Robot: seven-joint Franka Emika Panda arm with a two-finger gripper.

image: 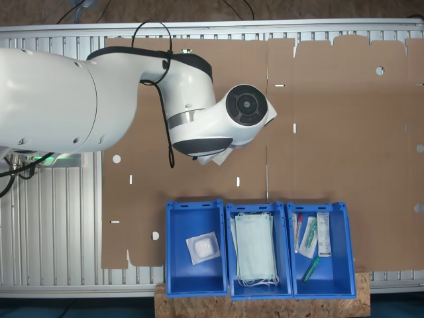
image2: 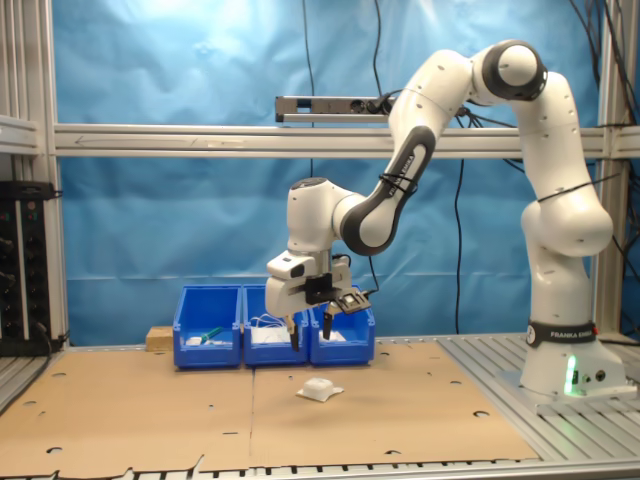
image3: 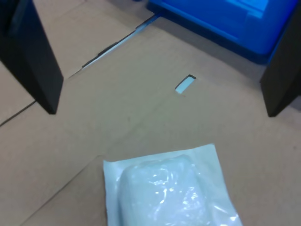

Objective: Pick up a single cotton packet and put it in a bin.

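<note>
Small square clear-plastic cotton packet: flat on the brown cardboard-covered worktop, in front of three blue rectangular plastic bins. End effector: above the packet, fingers spread, empty. A second like packet lies in one end bin.

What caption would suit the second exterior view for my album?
White robot arm holds its open gripper above a cotton packet on cardboard, three blue bins behind.

A clear-and-white cotton packet lies on brown cardboard, beside a blue bin
</note>
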